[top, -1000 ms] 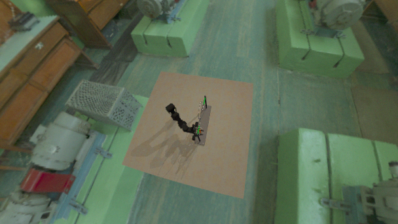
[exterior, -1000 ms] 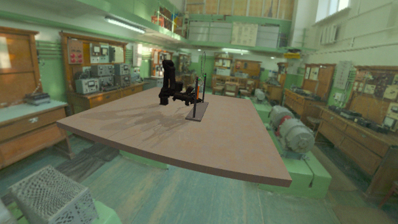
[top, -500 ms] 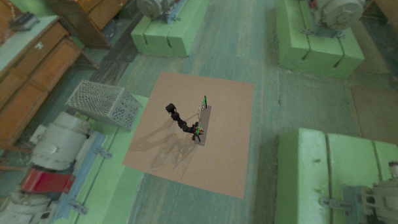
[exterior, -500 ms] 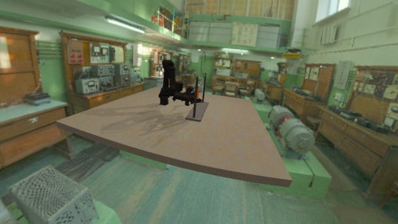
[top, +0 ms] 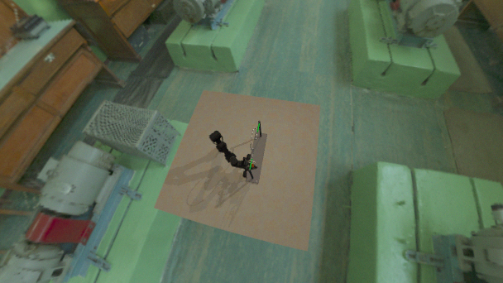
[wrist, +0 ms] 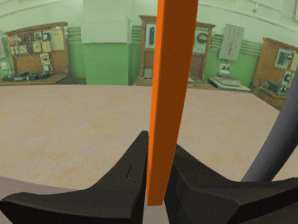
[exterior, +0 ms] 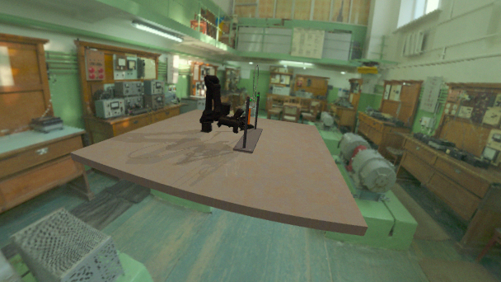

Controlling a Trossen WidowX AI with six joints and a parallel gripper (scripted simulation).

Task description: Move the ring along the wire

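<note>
The orange handle (wrist: 172, 75) (exterior: 249, 116) stands upright, its lower end between my fingers. My gripper (wrist: 150, 136) is shut on it, with a black finger against each side. The ring is too small to make out in the top and exterior views and is out of the wrist view. The near post (exterior: 245, 138) (wrist: 277, 140) stands close beside the gripper, to the right in the wrist view. The green part by the near post (top: 251, 164) is at the handle's top. The far post (exterior: 257, 113) stands at the base's other end, with its green part (top: 259, 127) beside it.
The thin grey wire (top: 253, 134) rises in a tall loop between the posts. Both posts stand on a flat grey base (top: 259, 151) (exterior: 253, 138) on the brown table top (top: 289, 155) (exterior: 288, 175). The black arm reaches in from the side.
</note>
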